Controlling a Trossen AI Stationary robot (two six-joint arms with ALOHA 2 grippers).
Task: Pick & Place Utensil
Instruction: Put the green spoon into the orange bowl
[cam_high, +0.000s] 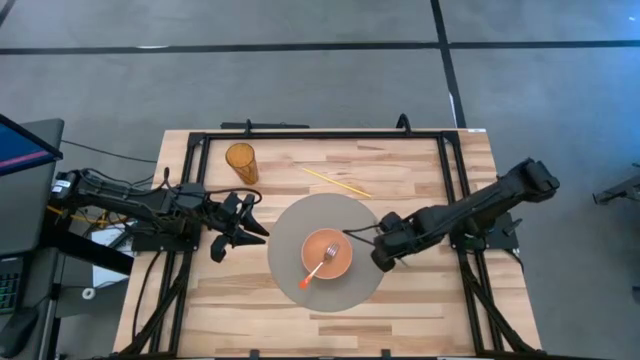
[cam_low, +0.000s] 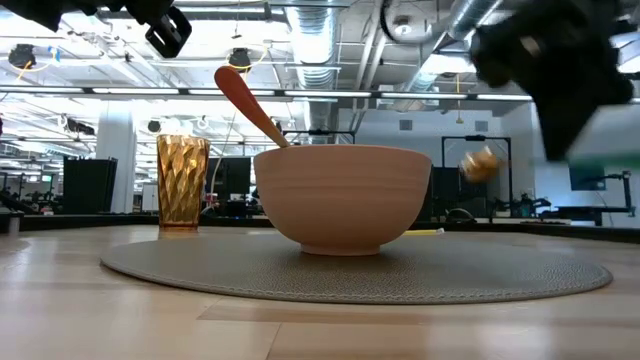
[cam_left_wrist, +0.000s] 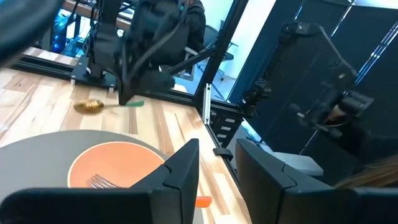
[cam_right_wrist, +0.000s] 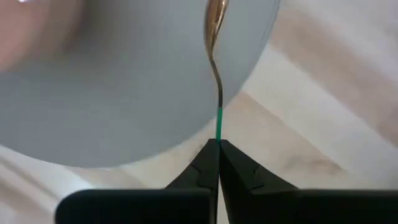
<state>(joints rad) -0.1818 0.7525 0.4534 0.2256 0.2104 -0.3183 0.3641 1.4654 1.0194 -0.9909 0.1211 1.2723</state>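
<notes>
Right end effector (cam_right_wrist: 217, 149) is clamped on the green handle of a gold-bowled metal spoon (cam_right_wrist: 216, 37), which extends ahead of it over the round grey placemat (cam_high: 360, 215) beside the orange ceramic bowl (cam_high: 340, 262). An orange-handled fork (cam_high: 318, 268) rests inside that bowl. Left end effector (cam_high: 250, 226) hangs open over the wooden surface (cam_high: 420, 310), just off the mat's far side from the right one.

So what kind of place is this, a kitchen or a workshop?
Probably a robotics lab in a big open industrial hall, not a kitchen. Bare ducts and strip lights hang overhead, a black frame rings the wooden table, and a monitor stands beside it.
</notes>
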